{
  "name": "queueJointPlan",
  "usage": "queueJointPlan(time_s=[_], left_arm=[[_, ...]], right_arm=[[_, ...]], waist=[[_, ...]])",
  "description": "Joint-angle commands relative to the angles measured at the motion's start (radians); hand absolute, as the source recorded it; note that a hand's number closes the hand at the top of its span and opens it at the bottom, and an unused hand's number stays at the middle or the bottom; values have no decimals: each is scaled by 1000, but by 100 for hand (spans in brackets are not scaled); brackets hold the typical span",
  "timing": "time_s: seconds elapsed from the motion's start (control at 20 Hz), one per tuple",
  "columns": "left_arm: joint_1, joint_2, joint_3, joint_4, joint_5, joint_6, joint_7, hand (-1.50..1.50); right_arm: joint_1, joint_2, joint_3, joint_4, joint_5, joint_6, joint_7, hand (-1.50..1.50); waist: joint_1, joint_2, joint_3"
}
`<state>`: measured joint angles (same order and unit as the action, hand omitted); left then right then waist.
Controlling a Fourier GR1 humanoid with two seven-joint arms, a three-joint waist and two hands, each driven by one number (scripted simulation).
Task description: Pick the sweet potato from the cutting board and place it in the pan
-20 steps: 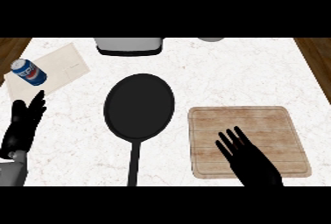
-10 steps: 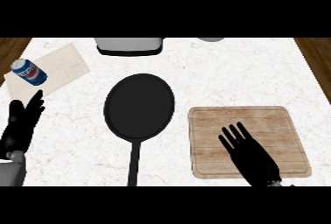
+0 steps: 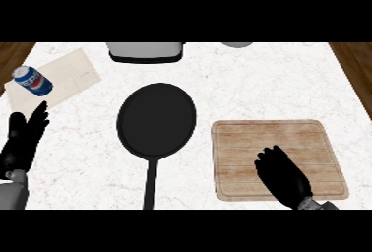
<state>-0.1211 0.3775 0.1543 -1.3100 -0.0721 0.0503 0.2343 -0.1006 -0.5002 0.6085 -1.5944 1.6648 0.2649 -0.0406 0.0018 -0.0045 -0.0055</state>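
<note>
The sweet potato shows nowhere and is probably hidden beneath the right hand (image 3: 285,176), which lies over the cutting board (image 3: 276,135) right of the pan (image 3: 156,119). Whether that hand is closed cannot be told. Best to confirm the hold before lifting, then carry it left over the pan. The left hand (image 3: 22,140) rests spread, left of the pan.

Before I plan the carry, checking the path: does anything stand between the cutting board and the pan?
Nothing visible does: only a bare strip of counter separates the cutting board from the pan. The can stands far off at the upper left. No sweet potato shows; the right hand covers part of the board.
</note>
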Motion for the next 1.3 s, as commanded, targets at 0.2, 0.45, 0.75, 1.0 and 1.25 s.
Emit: queueJointPlan(time_s=[0.2, 0.45, 0.75, 1.0, 1.25], left_arm=[[8, -50, -5, -19, -30, 13, 5, 0], [-29, -35, -11, -7, -40, 18, 49, 0], [-5, -63, -26, -37, -41, 26, 31, 0], [-46, -22, 4, -12, -21, -9, 38, 0], [-51, -58, -6, 22, -47, 12, 7, 0]], right_arm=[[71, 18, -54, -80, 9, -8, -49, 150], [-37, 123, -312, 74, -332, -7, -158, 150], [-225, 179, -563, 185, -596, -62, -299, 150], [-308, 237, -636, 163, -754, -114, -408, 150], [-356, 296, -616, 174, -785, -69, -381, 150]], waist=[[-5, 3, 5], [-2, 15, 8], [20, 10, 9], [8, 7, 7], [1, 5, 5]])
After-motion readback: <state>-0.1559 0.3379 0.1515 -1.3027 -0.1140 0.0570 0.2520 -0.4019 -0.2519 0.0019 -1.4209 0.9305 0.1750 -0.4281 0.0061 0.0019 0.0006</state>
